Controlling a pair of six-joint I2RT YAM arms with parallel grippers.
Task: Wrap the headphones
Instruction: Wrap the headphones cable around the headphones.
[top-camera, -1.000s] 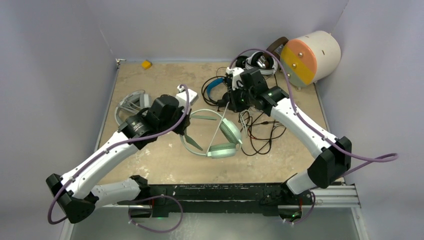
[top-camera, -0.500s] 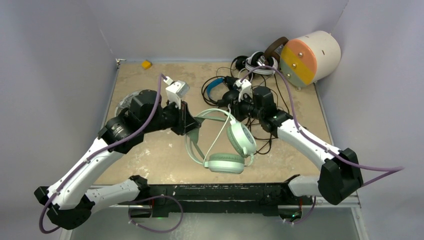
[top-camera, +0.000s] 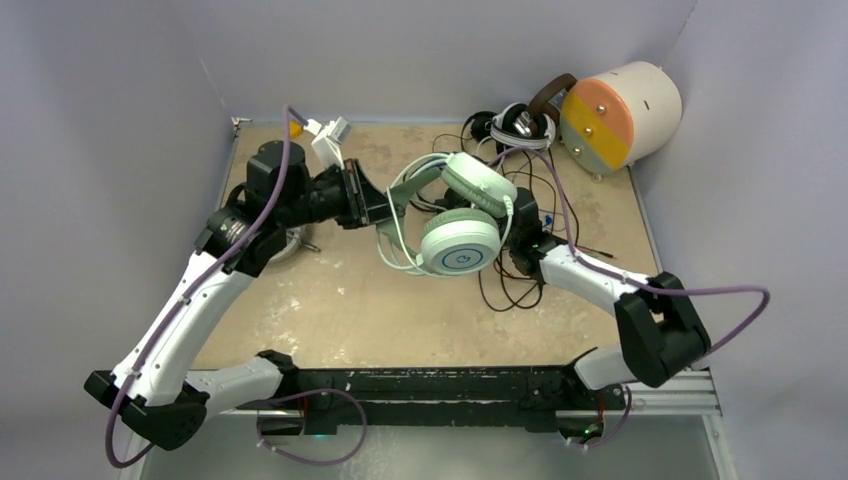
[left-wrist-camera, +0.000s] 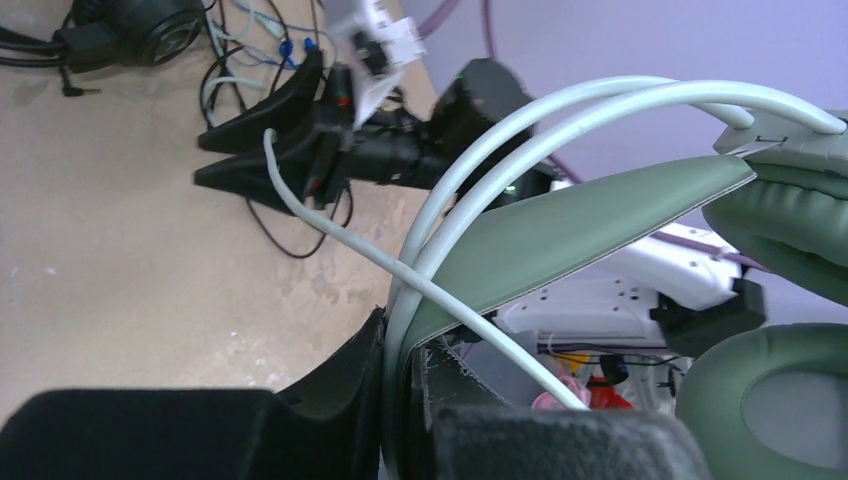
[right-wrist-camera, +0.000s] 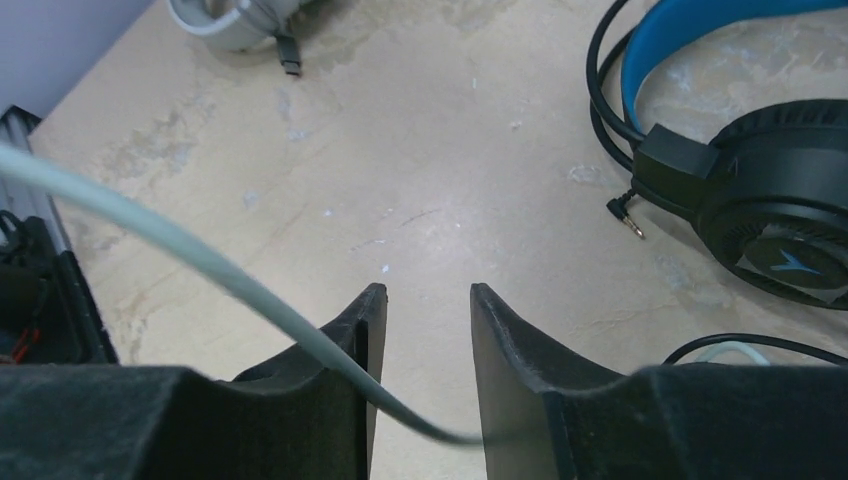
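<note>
From above, the left pincer (top-camera: 375, 208) clamps the mint-green headset (top-camera: 458, 243) by its headband, holding it raised over the desk (top-camera: 330, 300), probably to free room for winding, above a tangle of black leads (top-camera: 512, 288). The left wrist view shows the headband wedged between the fingers (left-wrist-camera: 140, 435), the pale cable (left-wrist-camera: 330, 225) trailing to the right pincer (left-wrist-camera: 262, 150). In the right wrist view those jaws stand parted, the cable loose across them, the black blue-banded headset (right-wrist-camera: 770, 200) nearby to snag.
</note>
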